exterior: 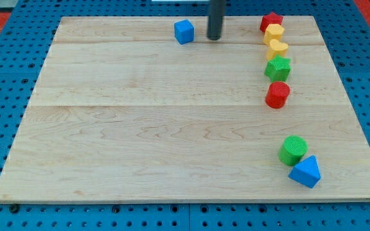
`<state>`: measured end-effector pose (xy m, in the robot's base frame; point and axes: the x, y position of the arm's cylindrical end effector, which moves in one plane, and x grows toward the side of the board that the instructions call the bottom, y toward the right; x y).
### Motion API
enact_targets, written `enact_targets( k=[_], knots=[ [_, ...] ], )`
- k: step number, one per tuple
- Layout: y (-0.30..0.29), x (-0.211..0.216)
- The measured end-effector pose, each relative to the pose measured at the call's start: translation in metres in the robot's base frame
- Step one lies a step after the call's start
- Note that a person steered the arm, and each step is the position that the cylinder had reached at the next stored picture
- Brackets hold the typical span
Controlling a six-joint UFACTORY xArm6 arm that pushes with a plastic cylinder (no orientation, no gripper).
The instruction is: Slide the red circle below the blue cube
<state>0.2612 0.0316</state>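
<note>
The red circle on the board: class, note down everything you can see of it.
The red circle is a short, upright cylinder with a matte, ridged side. It sits on the wooden board at the view's right, at the bottom of a column of blocks, touching or nearly touching the green star above. My tip is far off.

A wooden board (172, 128) is lying flat on a blue pegboard (5, 77) that is showing all around it.

Toward one o'clock on the board, a red star block (270, 22) is sitting by the top edge. A yellow block (274, 33) is touching it at its five o'clock, and another yellow block (277, 47) is pressing on from six o'clock of that. A green star block (277, 67) is continuing the column below.

Down at four o'clock on the board, a green cylinder (293, 149) is standing, with a blue triangular block (306, 171) resting against it at its five o'clock.
</note>
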Motion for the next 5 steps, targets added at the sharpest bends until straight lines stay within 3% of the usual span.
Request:
enact_targets(
  k=[2, 3, 4, 5],
  knots=[
    [-0.046, 0.0],
    [0.031, 0.046],
    [0.123, 0.129],
    [0.138, 0.167]
  ],
)
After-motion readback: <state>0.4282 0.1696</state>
